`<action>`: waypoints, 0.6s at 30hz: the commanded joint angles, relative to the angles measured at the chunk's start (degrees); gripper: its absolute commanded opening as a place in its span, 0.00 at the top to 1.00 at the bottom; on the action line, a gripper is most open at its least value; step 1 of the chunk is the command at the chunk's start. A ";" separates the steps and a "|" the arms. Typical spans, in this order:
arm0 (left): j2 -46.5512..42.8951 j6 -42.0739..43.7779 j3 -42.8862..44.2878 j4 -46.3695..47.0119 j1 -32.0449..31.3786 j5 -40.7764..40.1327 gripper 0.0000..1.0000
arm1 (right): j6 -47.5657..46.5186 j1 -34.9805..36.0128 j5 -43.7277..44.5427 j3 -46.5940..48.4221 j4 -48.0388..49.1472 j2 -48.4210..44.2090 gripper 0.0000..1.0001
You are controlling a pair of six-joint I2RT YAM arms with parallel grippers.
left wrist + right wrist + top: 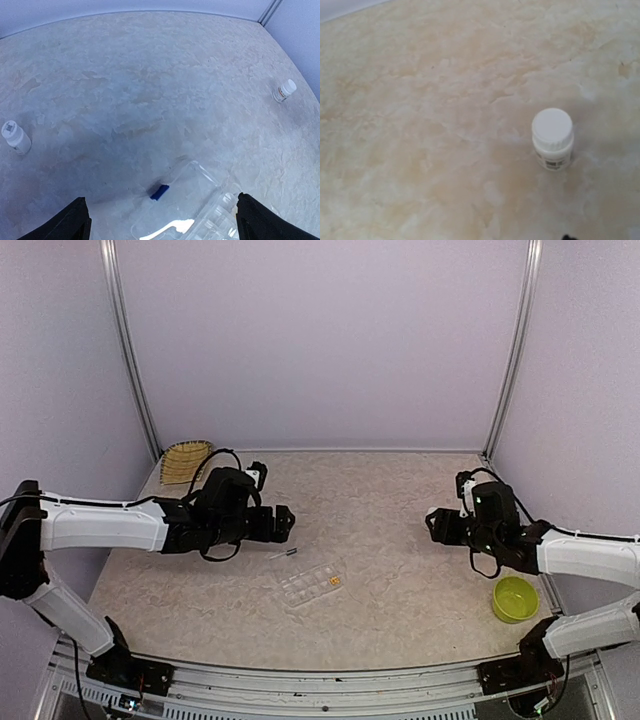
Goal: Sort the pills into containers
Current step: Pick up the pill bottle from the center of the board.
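Observation:
The clear organizer box (312, 585) lies flat mid-table; its small cells are the containers. An orange-yellow pill (336, 581) sits in a cell near the box's right end. In the left wrist view the organizer box (210, 212) shows with its clear lid swung open and a blue latch (159, 192) at the lid's edge. My left gripper (285, 523) hovers just behind the box, open, and its two black fingers (75, 220) stand far apart with nothing held. My right gripper (437, 525) is at the right, well away from the box; its fingers are almost out of its wrist view.
Two small white bottles stand on the table in the left wrist view, one on the left (16, 137) and one at the far right (284, 91). A white capped bottle (552, 138) stands before my right gripper. A yellow-green bowl (515, 598) sits front right. A woven basket (186, 460) leans back left.

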 commanded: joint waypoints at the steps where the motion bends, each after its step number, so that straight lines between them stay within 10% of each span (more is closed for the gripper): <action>1: -3.61 -4.15 -3.86 -2.68 -2.56 3.96 0.01 | -1.87 -2.57 -3.93 2.62 4.05 3.55 0.31; 18: -2.12 -4.27 -8.32 -0.30 -12.33 8.55 0.01 | -6.53 -7.38 -9.03 8.67 7.04 17.70 0.31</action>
